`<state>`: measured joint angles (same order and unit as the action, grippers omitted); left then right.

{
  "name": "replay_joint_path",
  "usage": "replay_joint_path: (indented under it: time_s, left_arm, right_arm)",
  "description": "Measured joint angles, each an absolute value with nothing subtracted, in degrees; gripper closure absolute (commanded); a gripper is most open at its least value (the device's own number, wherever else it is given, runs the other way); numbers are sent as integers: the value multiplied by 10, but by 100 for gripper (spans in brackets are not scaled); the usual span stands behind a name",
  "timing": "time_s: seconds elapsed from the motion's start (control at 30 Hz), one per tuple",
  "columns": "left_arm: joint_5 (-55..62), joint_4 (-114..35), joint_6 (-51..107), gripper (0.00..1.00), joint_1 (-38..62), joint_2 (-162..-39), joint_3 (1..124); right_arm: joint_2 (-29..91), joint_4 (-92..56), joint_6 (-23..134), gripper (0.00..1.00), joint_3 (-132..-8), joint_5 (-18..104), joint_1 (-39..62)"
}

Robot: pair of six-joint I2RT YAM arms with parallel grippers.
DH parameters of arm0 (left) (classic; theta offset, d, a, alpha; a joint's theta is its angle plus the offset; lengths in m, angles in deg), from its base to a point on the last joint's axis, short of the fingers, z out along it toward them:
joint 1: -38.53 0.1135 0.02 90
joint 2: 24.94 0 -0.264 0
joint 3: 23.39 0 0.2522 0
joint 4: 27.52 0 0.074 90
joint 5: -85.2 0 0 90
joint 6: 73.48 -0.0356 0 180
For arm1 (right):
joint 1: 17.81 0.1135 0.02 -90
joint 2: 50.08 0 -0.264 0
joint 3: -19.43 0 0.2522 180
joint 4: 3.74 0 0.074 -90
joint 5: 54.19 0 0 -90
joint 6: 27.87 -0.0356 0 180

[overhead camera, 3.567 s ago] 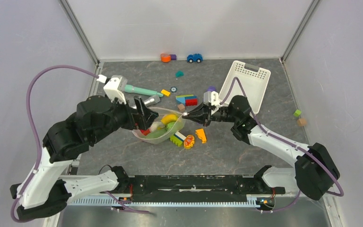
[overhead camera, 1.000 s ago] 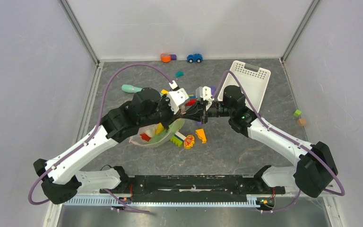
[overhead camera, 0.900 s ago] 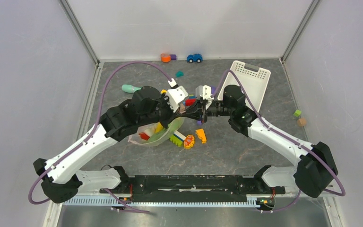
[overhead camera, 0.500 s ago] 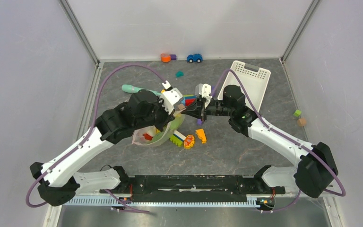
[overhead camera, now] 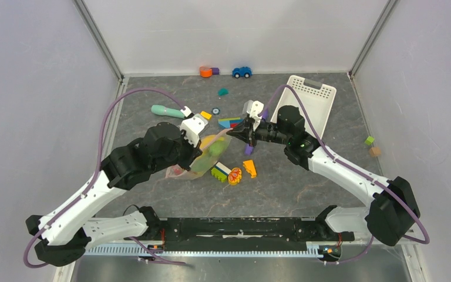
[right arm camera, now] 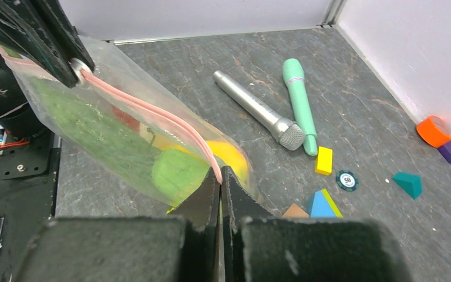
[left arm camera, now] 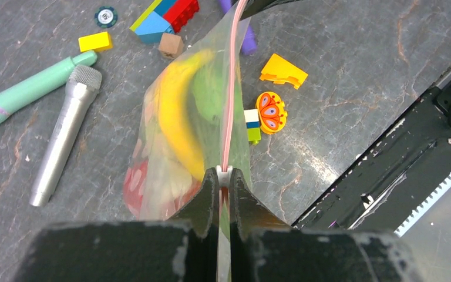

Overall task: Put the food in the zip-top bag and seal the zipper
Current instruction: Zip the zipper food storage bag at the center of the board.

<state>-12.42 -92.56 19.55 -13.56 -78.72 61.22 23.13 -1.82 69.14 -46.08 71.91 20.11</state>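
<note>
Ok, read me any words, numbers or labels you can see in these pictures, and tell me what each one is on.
"50": on the small round dark token lying beside the yellow block, in the right wrist view.
The same token's face in the left wrist and top views: too small and blurred to read.
No other legible text in any view.

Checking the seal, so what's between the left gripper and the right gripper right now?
The pink zipper runs straight from the left gripper to the right gripper, with the zip-top bag hanging beneath. The right wrist view shows it best.
</note>
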Motion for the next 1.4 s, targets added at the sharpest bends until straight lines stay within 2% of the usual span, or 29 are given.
replay_joint_path:
  time_s: [0.87, 1.23, 1.4]
  left_arm:
    - [-253, -1078, 434, 98, -136, -682, 611]
    - [-288, -1089, 493, 98, -136, -666, 610]
    - [-310, -1106, 510, 96, -136, -658, 606]
  right_arm:
    - [231, -40, 716, 100, -465, 561, 193]
    - [231, -45, 717, 100, -466, 573, 193]
    - [228, -43, 725, 100, -466, 623, 192]
